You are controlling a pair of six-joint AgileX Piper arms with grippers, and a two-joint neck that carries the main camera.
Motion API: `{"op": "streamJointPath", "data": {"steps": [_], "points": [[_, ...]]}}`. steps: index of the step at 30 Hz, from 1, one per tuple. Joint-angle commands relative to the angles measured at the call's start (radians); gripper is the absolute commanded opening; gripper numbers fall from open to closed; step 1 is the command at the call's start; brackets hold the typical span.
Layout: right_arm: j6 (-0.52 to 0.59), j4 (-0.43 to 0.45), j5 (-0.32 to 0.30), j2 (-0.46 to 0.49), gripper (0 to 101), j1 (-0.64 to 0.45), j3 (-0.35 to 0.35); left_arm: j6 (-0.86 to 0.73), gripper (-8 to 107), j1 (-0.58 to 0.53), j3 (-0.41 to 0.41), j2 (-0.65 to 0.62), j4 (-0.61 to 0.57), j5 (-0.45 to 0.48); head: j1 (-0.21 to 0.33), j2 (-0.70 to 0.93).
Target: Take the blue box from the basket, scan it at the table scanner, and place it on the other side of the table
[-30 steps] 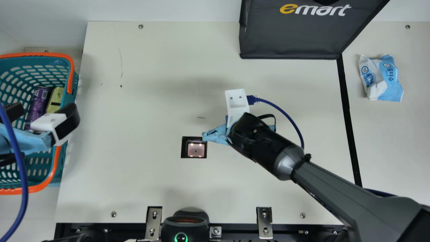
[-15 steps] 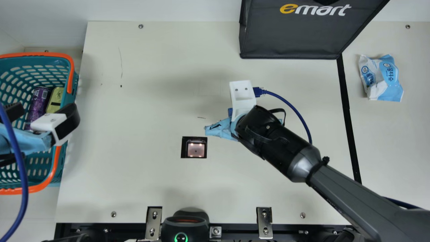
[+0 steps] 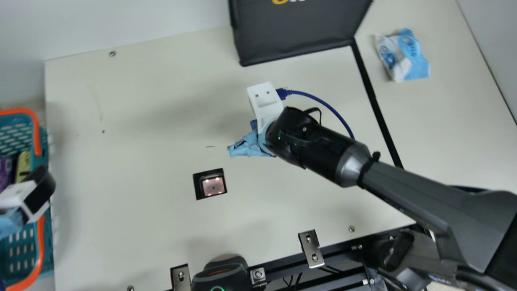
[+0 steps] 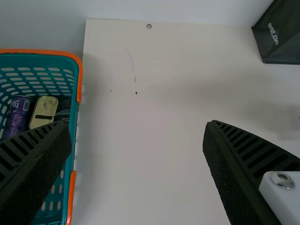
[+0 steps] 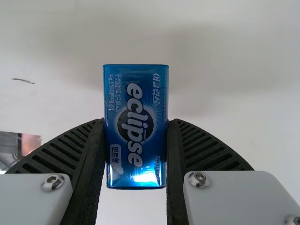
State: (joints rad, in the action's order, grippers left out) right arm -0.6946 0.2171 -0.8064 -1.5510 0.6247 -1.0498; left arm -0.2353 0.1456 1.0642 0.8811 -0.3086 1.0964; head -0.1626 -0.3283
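Two arms, two pincers. The right gripper (image 3: 264, 104) is closed on one blue box (image 5: 136, 126) — a ribbed finger pressed to each long side, opened only as far as the box is wide. In the right wrist view the box's printed face shows, its upper part reaching past the fingertips. In the main view it hangs over the table (image 3: 141, 182), near the single table scanner (image 3: 213, 186), not directly above it.

The left gripper (image 3: 20, 198) stands wide open at the edge of the one basket (image 3: 25, 111); in the left wrist view one finger is over the basket, the other over the table. Inside I count one purple can (image 4: 18, 115), one gold tin (image 4: 43, 112) beside it, and a third, darker item (image 4: 63, 113) (partly hidden, so I can't name it).

Farther off — one black bag (image 3: 299, 32) and one blue-and-white pack (image 3: 402, 56), with a black strip (image 3: 375, 103) running along the table from near the bag.
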Motion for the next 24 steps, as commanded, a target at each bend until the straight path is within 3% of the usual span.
{"op": "streamJointPath", "data": {"steps": [1,13,24], "points": [[0.034,-0.007,0.010,0.030,0,-0.049,0.036,0.000,90,0.000,0.000,0.000,0.000,0.000,0.024,-0.048],[0.320,-0.105,0.032,0.222,0,-0.415,0.215,0.000,90,0.000,0.000,0.000,0.000,0.000,0.024,-0.048],[0.660,-0.225,0.003,0.293,0,-0.832,0.242,0.000,90,0.000,0.000,0.000,0.000,0.000,0.024,-0.048]]}}
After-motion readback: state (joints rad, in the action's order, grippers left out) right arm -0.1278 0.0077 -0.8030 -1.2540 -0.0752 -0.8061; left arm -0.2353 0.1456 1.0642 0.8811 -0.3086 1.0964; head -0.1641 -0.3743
